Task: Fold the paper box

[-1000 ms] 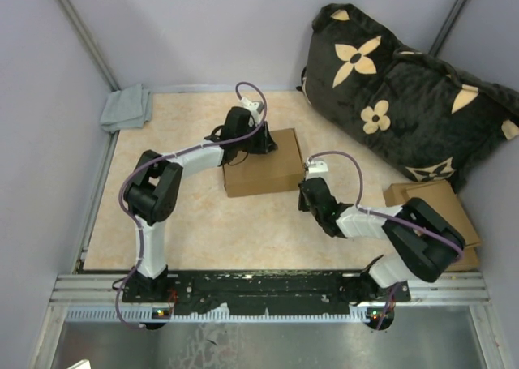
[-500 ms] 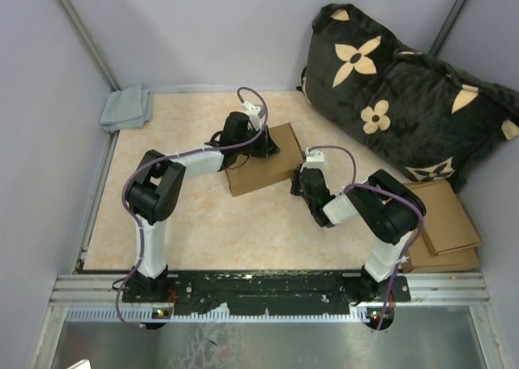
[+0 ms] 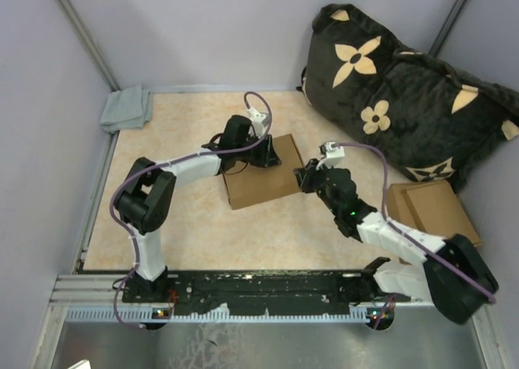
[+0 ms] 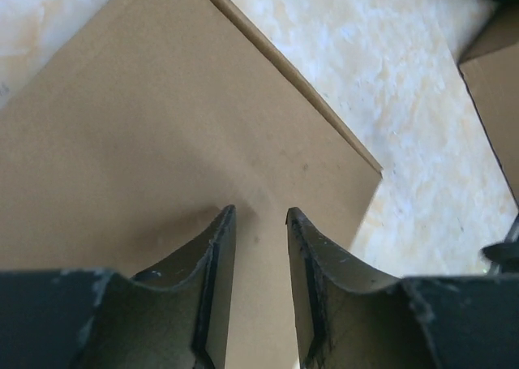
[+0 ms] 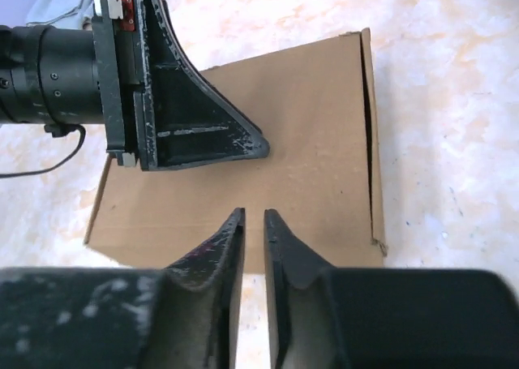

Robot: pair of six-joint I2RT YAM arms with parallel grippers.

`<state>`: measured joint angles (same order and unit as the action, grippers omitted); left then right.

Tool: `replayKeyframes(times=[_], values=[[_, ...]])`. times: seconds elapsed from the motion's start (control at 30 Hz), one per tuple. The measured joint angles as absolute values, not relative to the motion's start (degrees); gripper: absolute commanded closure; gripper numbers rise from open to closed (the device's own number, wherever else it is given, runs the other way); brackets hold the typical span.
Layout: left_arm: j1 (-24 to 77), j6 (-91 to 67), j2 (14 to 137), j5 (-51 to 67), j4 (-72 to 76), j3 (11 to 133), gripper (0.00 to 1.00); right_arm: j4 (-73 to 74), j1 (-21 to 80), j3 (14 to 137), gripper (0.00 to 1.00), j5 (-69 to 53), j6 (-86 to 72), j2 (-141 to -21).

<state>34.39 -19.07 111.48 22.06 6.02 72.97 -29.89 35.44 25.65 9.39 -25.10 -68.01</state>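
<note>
One paper box of plain brown corrugated card, shallow, rectangular and closed flat, lies near the middle of the pale marbled worktop. The left pincer rests on its lid, the two black fingers slightly apart and gripping nothing. The right pincer hovers well above the box's 3 o'clock edge, its fingers almost together with a thin slit between them, also gripping nothing. One folded grey cloth lies at 10 o'clock. One plush black pillow with tan flowers is at 2 o'clock. A stack of flat cardboard pieces lies at 4 o'clock.
</note>
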Motion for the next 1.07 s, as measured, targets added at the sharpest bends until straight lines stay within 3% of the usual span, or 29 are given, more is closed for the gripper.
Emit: replayKeyframes(times=[0.07, 0.17, 0.2, 0.23, 0.3, 0.43, 0.53, 0.73, 1.07], values=[[34.41, -18.55, 109.08, 21.85, 4.16, 71.92, 0.58, -25.58, 35.44, 25.54, 0.57, 9.32, -24.62, -62.48], [34.41, -17.96, 100.86, 19.51, 2.50, 67.29, 0.50, -18.48, 35.44, 25.26, 0.35, 10.52, -23.75, -53.78], [34.41, -17.89, 97.12, 18.68, 2.17, 65.49, 0.26, -16.16, 35.44, 25.08, 0.26, 11.22, -23.31, -51.09], [34.41, -17.85, 92.33, 17.32, 2.52, 63.18, 0.10, -14.13, 35.44, 24.93, 0.18, 12.05, -23.05, -48.73], [34.39, -17.56, 82.81, 14.68, 3.75, 58.46, 0.01, -10.17, 35.44, 24.77, 0.02, 13.72, -22.68, -45.52], [34.41, -18.61, 64.58, 7.49, 8.05, 46.61, 0.00, -3.64, 35.44, 24.75, 0.01, 16.62, -22.68, -43.79], [34.41, -19.51, 57.45, 2.79, 7.77, 39.16, 0.00, -0.25, 35.44, 24.77, 0.01, 18.15, -23.81, -44.16], [34.41, -21.47, 56.01, -3.92, -3.46, 34.92, 0.00, 2.96, 35.44, 24.80, 0.01, 19.79, -24.64, -47.37], [34.41, -23.49, 52.42, -6.20, -7.14, 33.76, 0.00, 1.23, 35.44, 25.65, 0.01, 15.90, -24.56, -50.68]])
